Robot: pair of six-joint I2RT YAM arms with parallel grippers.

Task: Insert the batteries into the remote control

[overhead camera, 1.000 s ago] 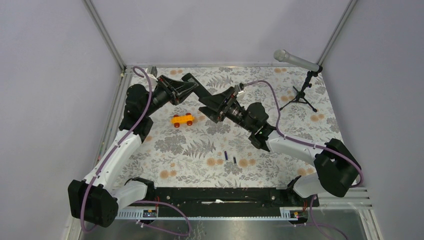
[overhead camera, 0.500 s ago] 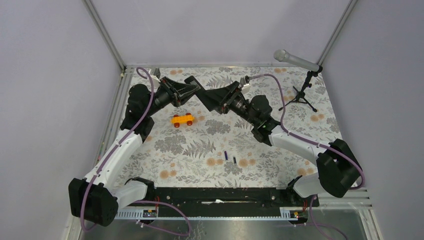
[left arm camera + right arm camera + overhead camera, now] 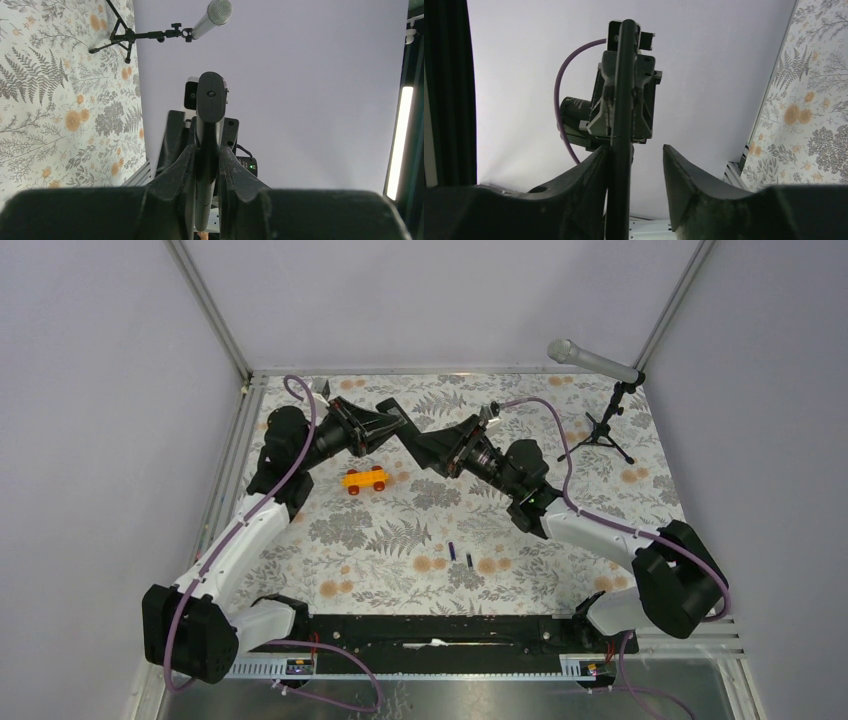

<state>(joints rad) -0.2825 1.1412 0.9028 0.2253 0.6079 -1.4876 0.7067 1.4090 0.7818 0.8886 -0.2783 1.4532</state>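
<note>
Left wrist: slim black remote control (image 3: 210,112).

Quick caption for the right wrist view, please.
Remote control, clamped by the left gripper, sits between the right gripper's open fingers.

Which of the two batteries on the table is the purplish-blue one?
The left battery, the one nearer the toy car. The right battery beside it is darker, almost black.

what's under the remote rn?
Only floral table cloth shows below the remote control, held aloft by the left tool, the right tool straddling it. The orange toy car and batteries lie nearer, not under it. The patch directly beneath shows between the two arms.
</note>
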